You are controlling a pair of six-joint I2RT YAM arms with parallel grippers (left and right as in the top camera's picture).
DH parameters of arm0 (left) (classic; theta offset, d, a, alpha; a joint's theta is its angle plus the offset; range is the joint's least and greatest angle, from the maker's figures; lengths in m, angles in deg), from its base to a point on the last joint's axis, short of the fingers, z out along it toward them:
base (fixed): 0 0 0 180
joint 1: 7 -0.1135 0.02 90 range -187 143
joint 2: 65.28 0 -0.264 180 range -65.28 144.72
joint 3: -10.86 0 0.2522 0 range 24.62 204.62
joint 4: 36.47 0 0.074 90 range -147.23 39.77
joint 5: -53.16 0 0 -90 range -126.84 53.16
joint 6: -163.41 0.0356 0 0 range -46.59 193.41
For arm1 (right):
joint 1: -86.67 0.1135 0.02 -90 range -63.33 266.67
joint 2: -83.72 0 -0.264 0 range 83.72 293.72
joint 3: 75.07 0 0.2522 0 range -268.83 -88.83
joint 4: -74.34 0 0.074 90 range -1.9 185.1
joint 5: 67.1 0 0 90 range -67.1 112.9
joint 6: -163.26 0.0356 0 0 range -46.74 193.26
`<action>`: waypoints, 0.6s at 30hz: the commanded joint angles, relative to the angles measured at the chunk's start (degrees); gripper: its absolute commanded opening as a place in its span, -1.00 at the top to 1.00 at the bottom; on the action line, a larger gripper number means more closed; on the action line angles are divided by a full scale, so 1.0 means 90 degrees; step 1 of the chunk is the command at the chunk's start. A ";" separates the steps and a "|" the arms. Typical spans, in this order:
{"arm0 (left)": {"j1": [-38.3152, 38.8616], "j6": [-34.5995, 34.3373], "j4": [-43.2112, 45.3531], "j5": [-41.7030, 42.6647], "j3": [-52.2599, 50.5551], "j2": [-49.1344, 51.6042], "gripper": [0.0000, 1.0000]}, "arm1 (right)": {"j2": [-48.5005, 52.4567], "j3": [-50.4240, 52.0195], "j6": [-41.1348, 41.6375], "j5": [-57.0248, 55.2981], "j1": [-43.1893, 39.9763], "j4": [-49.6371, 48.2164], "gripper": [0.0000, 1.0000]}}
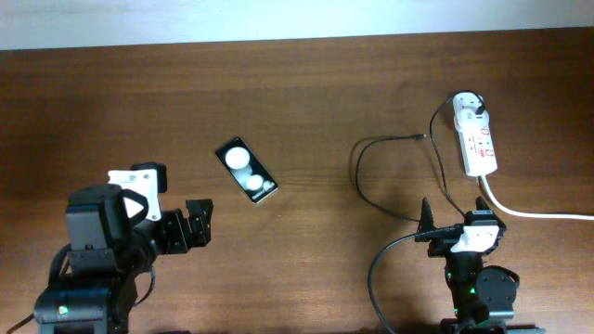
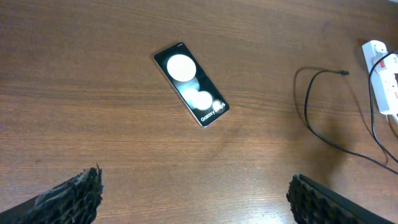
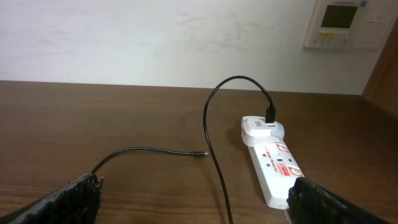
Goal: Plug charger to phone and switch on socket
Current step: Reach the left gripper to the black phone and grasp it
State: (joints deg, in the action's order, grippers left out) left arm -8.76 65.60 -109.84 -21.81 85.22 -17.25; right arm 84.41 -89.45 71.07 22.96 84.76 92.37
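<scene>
1. The phone [image 1: 246, 172] lies flat, nothing plugged in.
2. The charger [image 1: 355, 172] has its tip [image 1: 425, 136] loose, well right of the phone; its plug [image 1: 481, 109] sits in the socket [image 1: 477, 144], farther right.
3. My left pincer [image 1: 199, 223] hangs near the phone, my right pincer [image 1: 455, 215] far right of it; both are spread apart, empty.
4. Step, I judge: reaching for the phone. Next, grasp the phone with my left pincer.
</scene>
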 commanded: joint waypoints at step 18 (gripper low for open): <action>0.2288 -0.3276 -0.0437 -0.2305 0.4483 0.4928 -0.98 | -0.0041 0.0034 -0.0041 -0.0039 0.0051 0.0036 -0.97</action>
State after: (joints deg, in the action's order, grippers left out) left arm 10.34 42.06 -112.42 -36.43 120.04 21.90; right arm 84.39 -89.45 71.04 22.96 84.76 92.37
